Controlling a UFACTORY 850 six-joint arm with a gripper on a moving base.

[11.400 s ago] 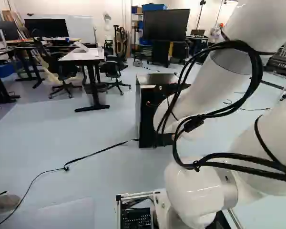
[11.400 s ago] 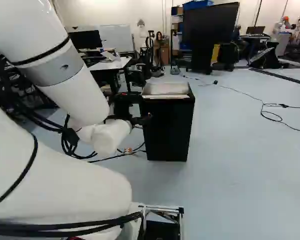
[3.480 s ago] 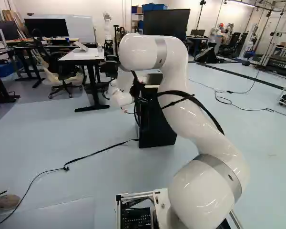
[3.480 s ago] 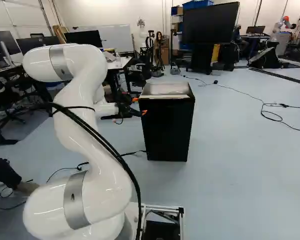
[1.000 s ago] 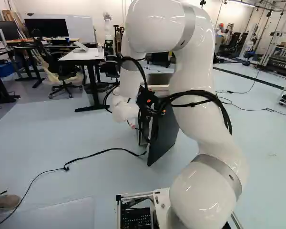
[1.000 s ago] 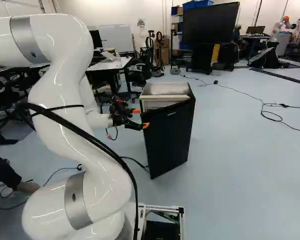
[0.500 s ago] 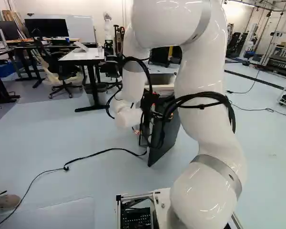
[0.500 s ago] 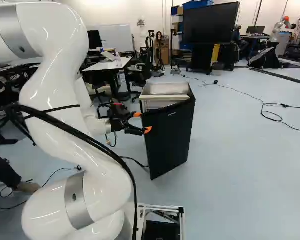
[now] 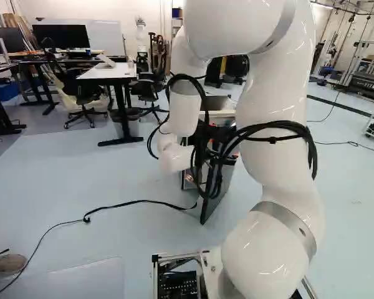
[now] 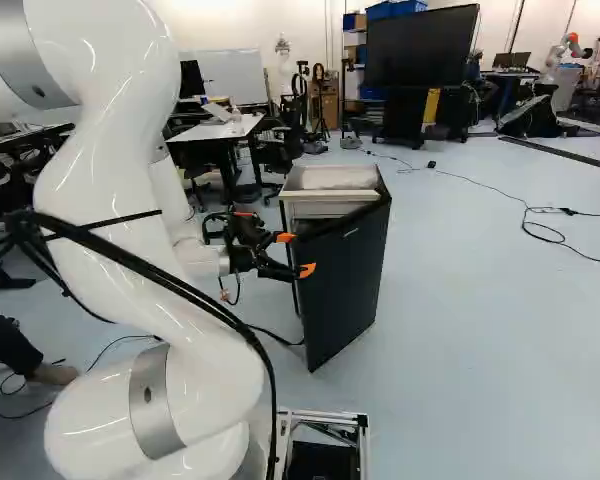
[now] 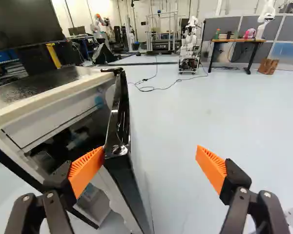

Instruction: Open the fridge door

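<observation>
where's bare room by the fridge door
Between the glossy black door and the farther orange pad; also the pale blue floor right of the boxy fridge, right base view. Crowded: the door's inner side, the other orange pad against its edge.

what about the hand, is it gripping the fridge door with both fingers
No, one orange pad is up against the fridge door, while the other stands apart from it.

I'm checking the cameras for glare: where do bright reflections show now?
Left base view: bright streaks on the white arm; right base view: streaks there too; wrist view: small glints along the glossy edge of the fridge door, mottled sheen on the fridge top.
</observation>
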